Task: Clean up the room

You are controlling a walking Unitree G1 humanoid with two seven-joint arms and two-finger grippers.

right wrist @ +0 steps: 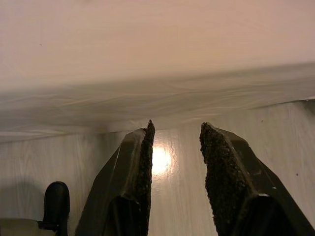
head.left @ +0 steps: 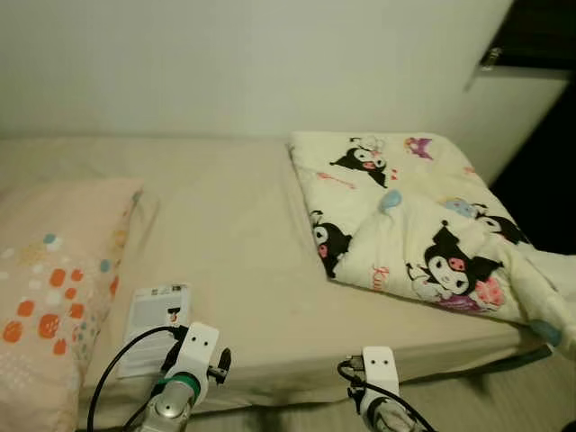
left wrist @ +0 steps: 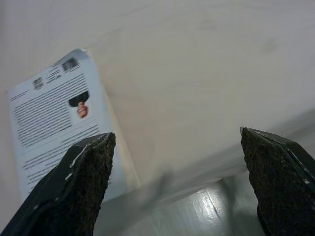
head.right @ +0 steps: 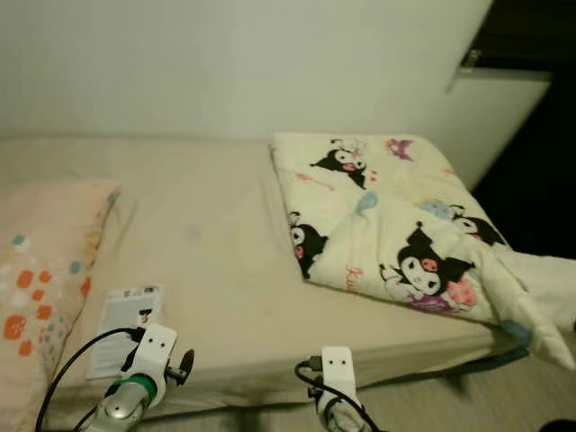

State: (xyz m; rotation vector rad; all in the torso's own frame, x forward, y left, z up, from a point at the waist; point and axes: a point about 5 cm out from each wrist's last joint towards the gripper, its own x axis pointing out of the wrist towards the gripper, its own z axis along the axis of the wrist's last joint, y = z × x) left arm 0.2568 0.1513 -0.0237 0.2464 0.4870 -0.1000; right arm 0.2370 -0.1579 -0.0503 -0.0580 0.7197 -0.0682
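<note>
Leaflet [head.left: 155, 326], near left of bed [head.left: 225, 261]: you are holding the left tool [left wrist: 177, 147] wide open, empty, beside it, ready to grab. Right tool [right wrist: 174, 147]: slightly parted, empty, idling over floor [right wrist: 275, 147].

We see open sheet across the middle of the bed [head.left: 225, 234], from the wall to the front edge. At left the spotted pillow [head.left: 54, 288] blocks it, at right the folded cartoon quilt [head.left: 414, 216]. A white printed booklet [head.left: 155, 326] lies at lower left beside the pillow.
</note>
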